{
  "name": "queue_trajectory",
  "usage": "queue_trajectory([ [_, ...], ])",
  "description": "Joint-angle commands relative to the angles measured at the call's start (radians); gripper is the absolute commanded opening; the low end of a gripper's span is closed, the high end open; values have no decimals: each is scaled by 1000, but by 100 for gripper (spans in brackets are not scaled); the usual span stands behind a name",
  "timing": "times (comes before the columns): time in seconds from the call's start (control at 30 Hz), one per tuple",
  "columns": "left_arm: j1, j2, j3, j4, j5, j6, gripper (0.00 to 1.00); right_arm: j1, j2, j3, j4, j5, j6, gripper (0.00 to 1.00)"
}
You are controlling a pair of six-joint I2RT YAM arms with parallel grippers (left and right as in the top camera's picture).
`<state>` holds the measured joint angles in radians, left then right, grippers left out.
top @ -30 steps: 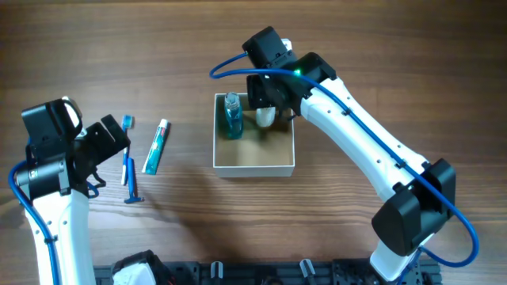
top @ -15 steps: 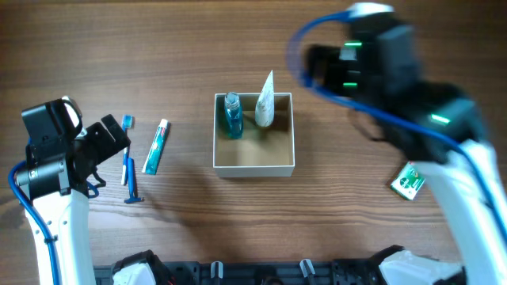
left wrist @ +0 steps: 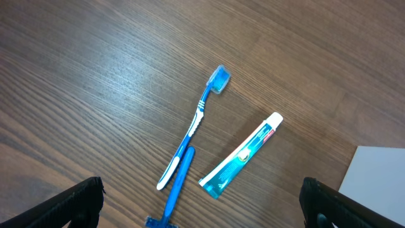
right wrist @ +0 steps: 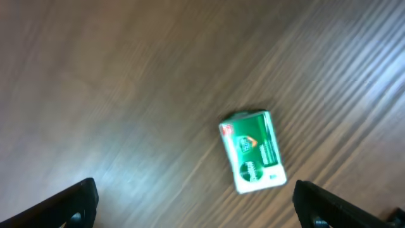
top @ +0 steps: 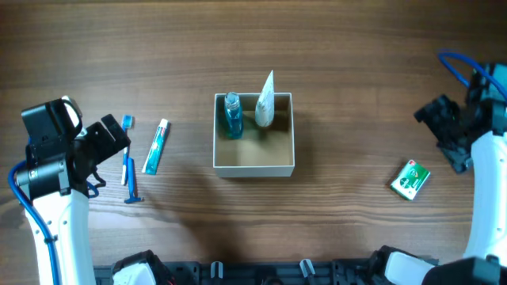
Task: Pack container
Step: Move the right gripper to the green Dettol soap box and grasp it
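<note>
The container [top: 253, 169] holds one bottle [top: 231, 115], one tube [top: 264, 103]; your left hand [left wrist: 202, 206] and right hand [right wrist: 202, 202] are spread; the four-o'clock green box's [right wrist: 253, 152] writing blurs.

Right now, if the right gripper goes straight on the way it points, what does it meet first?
Probably the bare table top; the green box lies right of centre ahead of the right gripper, with nothing else in between.

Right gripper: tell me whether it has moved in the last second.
Yes. The right gripper has swung rightward, away from the container, and is now near the green packet.
</note>
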<state>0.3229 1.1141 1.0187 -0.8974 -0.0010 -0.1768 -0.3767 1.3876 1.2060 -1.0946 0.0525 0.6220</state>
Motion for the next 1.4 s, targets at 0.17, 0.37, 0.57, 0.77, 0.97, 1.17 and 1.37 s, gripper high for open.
queue_trajectory([
  [0.17, 6, 3, 18, 0, 20, 12, 100, -99, -4, -368, 279, -61, -98, 100],
  [0.37, 6, 3, 18, 0, 20, 12, 100, -99, -4, -497, 463, -23, -100, 100],
  [0.57, 6, 3, 18, 0, 20, 12, 100, -99, 0, -565, 562, -8, -156, 100],
  [0.77, 6, 3, 18, -1, 20, 12, 100, -99, 43, -565, 579, -8, -230, 100],
  [0.97, 6, 3, 18, 0, 19, 13, 100, -99, 128, -565, 581, -9, -230, 100],
  [1.17, 6, 3, 18, 0, 20, 13, 100, -99, 135, -565, 578, -17, -230, 80],
  [1.37, 6, 3, 18, 0, 19, 13, 100, -99, 135, -565, 577, -48, -229, 52],
])
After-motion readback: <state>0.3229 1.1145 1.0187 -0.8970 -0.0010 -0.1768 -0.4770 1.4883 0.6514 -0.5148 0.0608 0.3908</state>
